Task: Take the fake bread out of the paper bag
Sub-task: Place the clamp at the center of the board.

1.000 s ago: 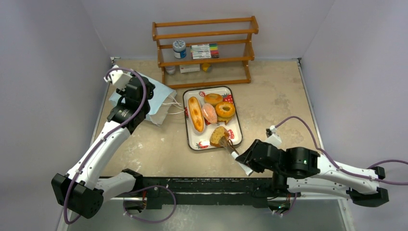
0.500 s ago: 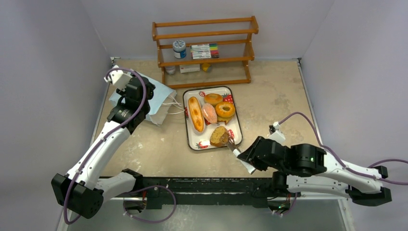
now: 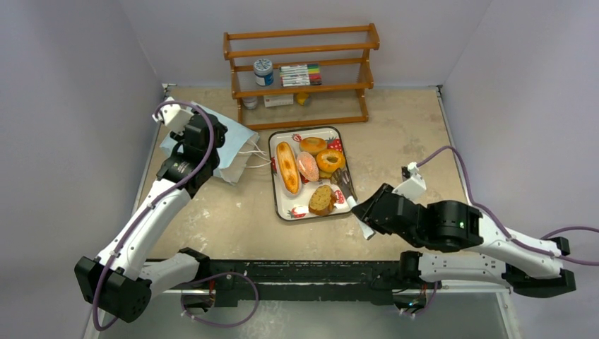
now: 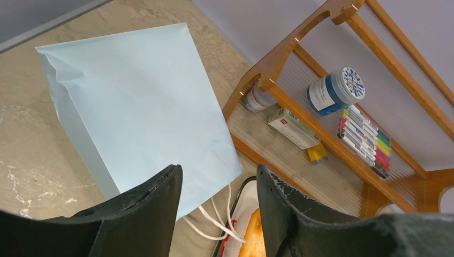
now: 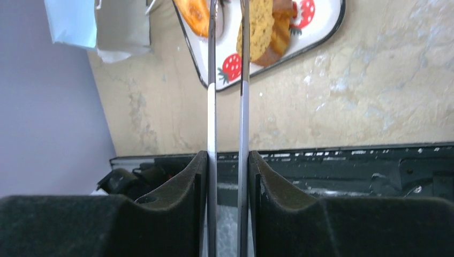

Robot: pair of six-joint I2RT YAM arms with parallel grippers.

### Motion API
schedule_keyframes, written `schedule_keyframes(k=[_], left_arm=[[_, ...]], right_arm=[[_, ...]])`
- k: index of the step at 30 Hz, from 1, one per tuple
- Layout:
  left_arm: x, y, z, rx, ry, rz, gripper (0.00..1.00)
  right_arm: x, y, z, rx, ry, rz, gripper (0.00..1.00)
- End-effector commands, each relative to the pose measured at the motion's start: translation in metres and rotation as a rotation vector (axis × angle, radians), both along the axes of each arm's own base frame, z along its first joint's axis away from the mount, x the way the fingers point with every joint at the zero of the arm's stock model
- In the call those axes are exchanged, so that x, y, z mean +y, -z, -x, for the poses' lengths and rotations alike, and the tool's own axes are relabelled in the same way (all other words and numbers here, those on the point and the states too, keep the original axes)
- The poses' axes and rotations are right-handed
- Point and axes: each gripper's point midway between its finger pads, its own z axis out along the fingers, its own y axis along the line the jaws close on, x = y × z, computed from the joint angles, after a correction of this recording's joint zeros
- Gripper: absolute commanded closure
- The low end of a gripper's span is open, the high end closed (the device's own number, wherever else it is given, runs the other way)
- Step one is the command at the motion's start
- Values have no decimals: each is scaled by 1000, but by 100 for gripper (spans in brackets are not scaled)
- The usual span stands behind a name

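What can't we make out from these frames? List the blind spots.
- Inside of the bag: the left wrist view shows only its outside; in the top view the left arm covers part of it; in the right wrist view the top edge cuts its mouth. Cannot tell if bread remains inside.
- Tips of the tongs: cut off by the top edge in the right wrist view; too small in the top view to see contact with the bun.
- Label on the jar: too small to read.

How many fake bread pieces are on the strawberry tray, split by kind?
Long golden loaf: 1
Orange-brown rings: 2
Pinkish oval: 1
Brown speckled bun: 1
Piece partly hidden under the front ring: 1
Total: 6 visible
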Motion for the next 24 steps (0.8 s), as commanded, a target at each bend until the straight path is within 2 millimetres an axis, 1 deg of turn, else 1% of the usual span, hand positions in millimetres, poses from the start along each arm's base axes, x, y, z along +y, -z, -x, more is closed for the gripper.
schedule_keyframes(k=[1,6,8,11,14,16,18,20,22,24], left_arm=[[-1,-9,2,-31,7,9,47],[-4,-1,1,-16,19,7,47],[-4,2,1,-10,24,5,47],[-4,6,2,-3,29,-1,47],[-4,7,3,1,32,-7,47],[-5,11,4,5,39,-4,47],[-6,15,4,13,41,-4,47],[-5,17,6,15,43,-7,47],[-3,20,8,21,39,-18,47],[0,23,10,28,33,-36,47]], right_arm=[[-15,-17,-28,-158,88,99,79],[-27,-14,-52,-263,192,200,83],[-32,-12,-66,-282,251,250,87],[-33,-19,-104,-321,263,360,89],[-31,-32,-140,-389,216,432,90],[-36,-33,-169,-408,210,466,90],[-46,-24,-196,-381,221,513,90],[-60,-9,-218,-348,236,570,90],[-77,10,-234,-314,255,599,89],[-95,31,-246,-285,280,620,88]])
